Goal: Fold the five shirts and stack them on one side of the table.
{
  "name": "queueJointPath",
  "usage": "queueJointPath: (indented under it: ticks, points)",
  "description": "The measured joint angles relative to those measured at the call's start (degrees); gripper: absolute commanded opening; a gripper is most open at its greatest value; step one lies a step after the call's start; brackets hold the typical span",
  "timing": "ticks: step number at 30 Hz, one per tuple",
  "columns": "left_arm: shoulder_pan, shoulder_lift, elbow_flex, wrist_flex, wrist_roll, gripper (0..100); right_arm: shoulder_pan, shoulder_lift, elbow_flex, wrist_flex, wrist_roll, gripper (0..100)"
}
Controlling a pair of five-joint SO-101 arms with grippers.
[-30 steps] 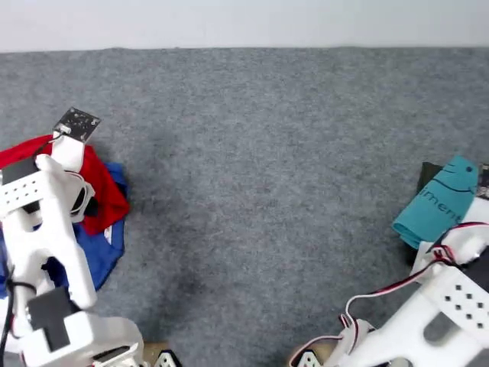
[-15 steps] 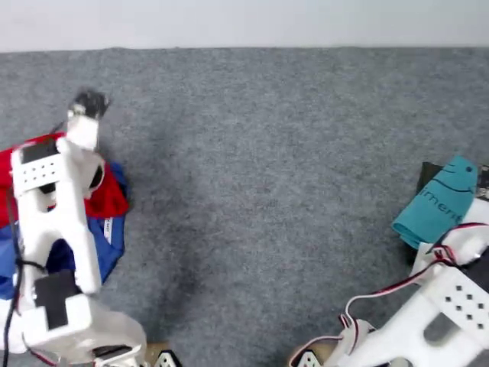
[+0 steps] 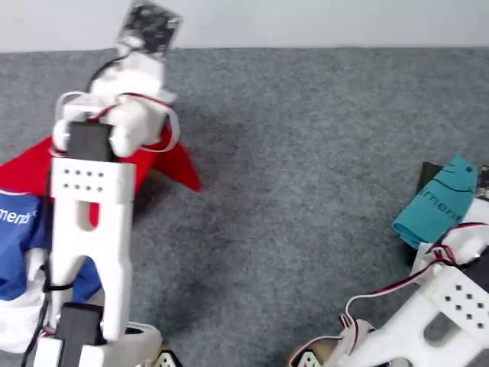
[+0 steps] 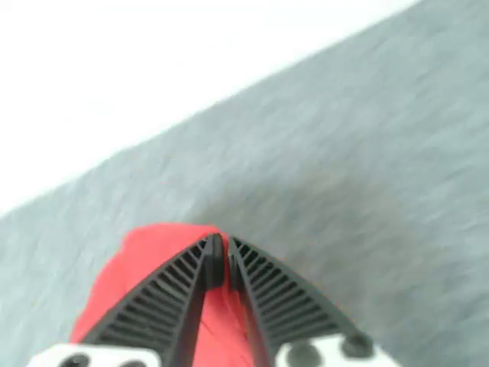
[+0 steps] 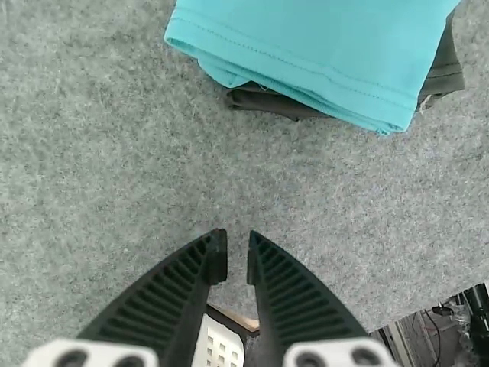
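Note:
My left gripper [image 4: 219, 260] is shut on the red shirt [image 4: 153, 271] and holds it up above the table. From above, the red shirt [image 3: 172, 160] hangs from the left arm over the table's left part, with a corner trailing to the right. A blue shirt [image 3: 19, 237] lies crumpled at the left edge with white cloth [image 3: 19, 332] below it. A folded teal shirt [image 3: 439, 202] rests on a dark folded shirt [image 3: 429, 174] at the right edge. My right gripper [image 5: 235, 264] hovers well above the mat near the teal shirt [image 5: 321, 46], its fingers almost together with nothing between them.
The grey mat [image 3: 306, 153] covers the table, with broad open room in the middle and back. A pale wall runs along the far edge.
The left arm has lifted and swung toward the back of the table, pulling the red shirt up off the blue one and to the right. The right arm stayed put.

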Motion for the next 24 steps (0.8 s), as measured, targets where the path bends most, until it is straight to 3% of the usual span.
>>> queueJointPath:
  ticks: [7,11,18,24]
  points:
    - [18.55,-0.97,-7.21,0.88,1.85,1,0.00,0.00,0.00,0.00,0.00,6.0]
    - [25.67,-1.49,-7.82,6.51,1.85,1,0.00,0.00,0.00,0.00,0.00,6.0]
    - [21.89,-1.85,-1.67,19.34,0.53,1,0.00,0.00,0.00,0.00,0.00,6.0]
    - [13.36,-1.85,6.24,20.13,-2.55,2,0.00,0.00,0.00,0.00,0.00,6.0]
